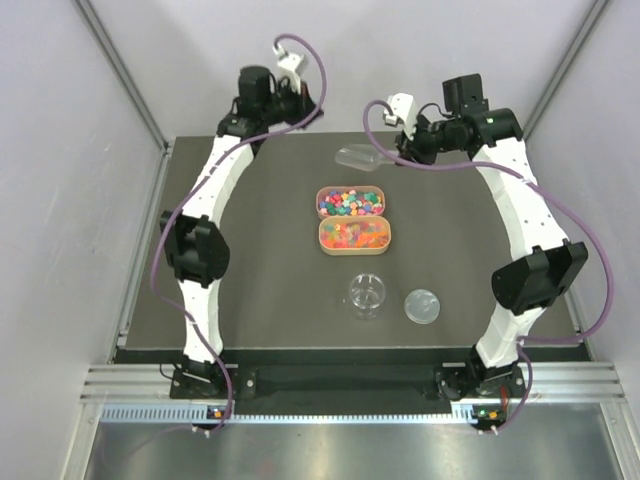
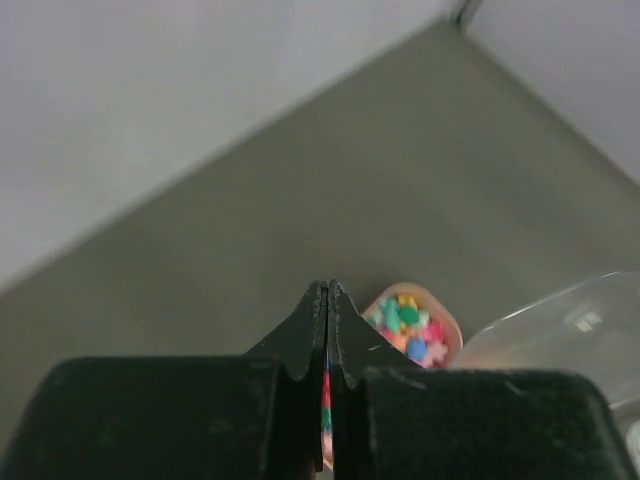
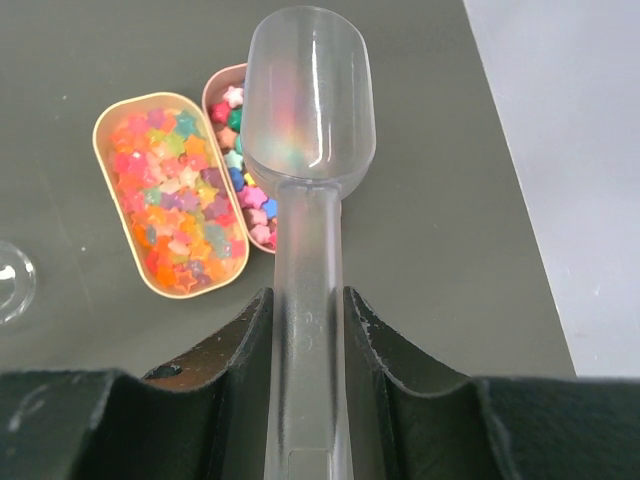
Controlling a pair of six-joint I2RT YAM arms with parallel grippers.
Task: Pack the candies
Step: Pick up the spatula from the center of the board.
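Candies [image 1: 352, 201] fill two oval trays that lie side by side, touching, in the middle of the table [image 1: 260, 290]. The far tray [image 1: 319, 201] holds mixed green, blue, pink and yellow pieces, and the near tray [image 1: 393, 236] holds orange, red and yellow ones.

Only the top view shows the whole clear jar [image 1: 367, 294]. It stands upright and uncovered toward the near edge, with its lid [image 1: 422, 305] lying flat just beside it on the right. The right wrist view catches no more than a sliver of the jar at its left border.

That wrist view shows what the top view cannot: the candies are little stars. It also shows the right gripper [image 3: 305, 295] clamped on the handle of a clear scoop [image 3: 310, 100], one finger pressed to each side. There the scoop's bowl overlaps the far tray. From above, the scoop sits toward the far edge of the table, beyond the trays and apart from them.

In the left wrist view the left gripper [image 2: 328, 285] has its fingers pressed together with nothing between them. Past the tips are one end of the mixed tray and a blurred clear shape at the right. The top view places that arm raised near the far-left corner, but its fingers are too small there to read.
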